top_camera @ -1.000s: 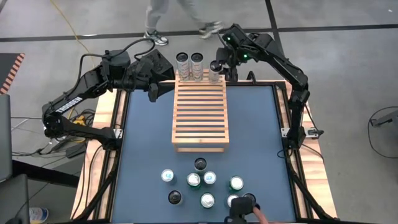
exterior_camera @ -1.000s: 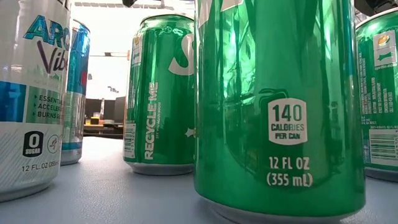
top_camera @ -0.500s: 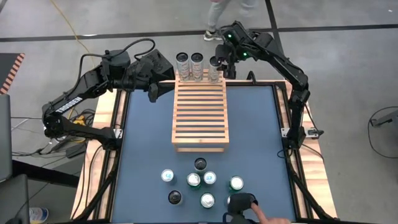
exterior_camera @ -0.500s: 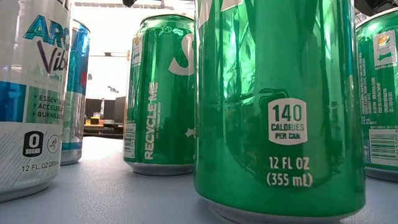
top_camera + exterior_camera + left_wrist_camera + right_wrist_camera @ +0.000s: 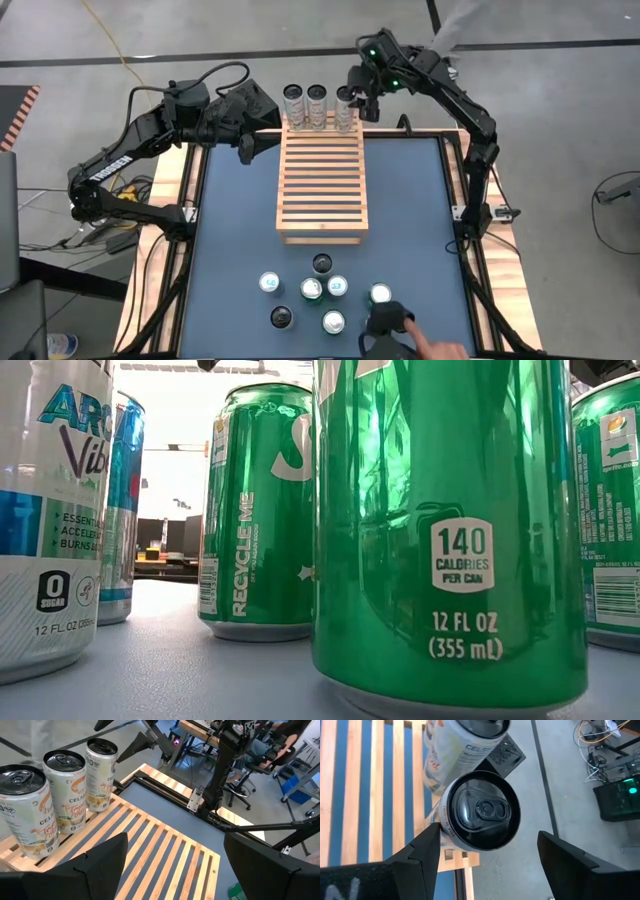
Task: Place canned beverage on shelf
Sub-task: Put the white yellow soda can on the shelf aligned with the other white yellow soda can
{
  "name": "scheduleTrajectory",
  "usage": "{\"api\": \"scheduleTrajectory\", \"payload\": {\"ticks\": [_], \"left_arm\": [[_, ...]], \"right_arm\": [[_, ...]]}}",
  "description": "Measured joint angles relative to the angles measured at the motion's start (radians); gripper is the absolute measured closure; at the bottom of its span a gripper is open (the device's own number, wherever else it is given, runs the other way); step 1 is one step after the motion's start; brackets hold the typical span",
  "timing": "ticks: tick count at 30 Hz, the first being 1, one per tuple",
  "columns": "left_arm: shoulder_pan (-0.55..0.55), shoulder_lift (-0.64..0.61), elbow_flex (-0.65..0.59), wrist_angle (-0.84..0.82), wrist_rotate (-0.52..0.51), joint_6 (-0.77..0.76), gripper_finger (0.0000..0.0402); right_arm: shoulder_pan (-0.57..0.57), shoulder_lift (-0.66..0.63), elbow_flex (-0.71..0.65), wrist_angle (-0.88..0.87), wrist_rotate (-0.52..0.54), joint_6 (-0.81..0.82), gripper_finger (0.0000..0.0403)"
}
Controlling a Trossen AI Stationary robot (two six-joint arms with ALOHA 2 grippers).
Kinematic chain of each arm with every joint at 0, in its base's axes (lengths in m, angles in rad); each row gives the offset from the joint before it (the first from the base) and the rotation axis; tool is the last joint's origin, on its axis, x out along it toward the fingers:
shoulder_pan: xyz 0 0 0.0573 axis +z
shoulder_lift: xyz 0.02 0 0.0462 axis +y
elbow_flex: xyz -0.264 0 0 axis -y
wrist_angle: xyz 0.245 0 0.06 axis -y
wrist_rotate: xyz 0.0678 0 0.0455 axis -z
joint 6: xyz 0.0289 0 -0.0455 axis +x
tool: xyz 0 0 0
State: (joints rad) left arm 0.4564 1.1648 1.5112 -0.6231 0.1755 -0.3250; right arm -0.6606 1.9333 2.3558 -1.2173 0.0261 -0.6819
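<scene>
Loose cans [image 5: 322, 292] stand at the tabletop's [image 5: 230, 250] near end, the slatted shelf [image 5: 321, 180] lies beyond, three Celsius cans [image 5: 318, 105] line its far edge, the right tool [image 5: 358, 95] spread above the rightmost, the left tool [image 5: 250, 135] apart beside.

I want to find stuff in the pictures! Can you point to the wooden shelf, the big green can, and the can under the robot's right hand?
shelf [image 5: 322, 190], high view, middle slats.
green can [image 5: 450, 530], low view, front side.
can under the right hand [image 5: 481, 810], right wrist view, dark lid.
</scene>
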Motion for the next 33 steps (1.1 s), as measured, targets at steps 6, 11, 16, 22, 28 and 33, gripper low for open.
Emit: {"api": "scheduleTrajectory", "payload": {"ticks": [6,11,16,22,28,33], "left_arm": [[0.000,0.000,0.000,0.000,-0.004,0.004,0.0084],[0.000,0.000,0.000,0.000,-0.004,0.004,0.0084],[0.000,0.000,0.000,0.000,-0.006,0.006,0.0084],[0.000,0.000,0.000,0.000,-0.006,0.006,0.0084],[0.000,0.000,0.000,0.000,-0.007,0.011,0.0084],[0.000,0.000,0.000,0.000,-0.007,0.011,0.0084]], "right_arm": [[-0.010,0.001,-0.005,0.021,-0.007,0.001,0.0127],[-0.019,0.001,-0.005,0.021,-0.076,0.035,0.0127],[-0.024,0.001,-0.005,0.023,-0.103,0.047,0.0127],[-0.036,0.002,-0.006,0.022,-0.126,0.058,0.0127],[-0.066,-0.022,-0.002,0.022,-0.285,0.088,0.0127],[-0.118,-0.062,-0.001,-0.019,-0.309,0.084,0.0135]]}}
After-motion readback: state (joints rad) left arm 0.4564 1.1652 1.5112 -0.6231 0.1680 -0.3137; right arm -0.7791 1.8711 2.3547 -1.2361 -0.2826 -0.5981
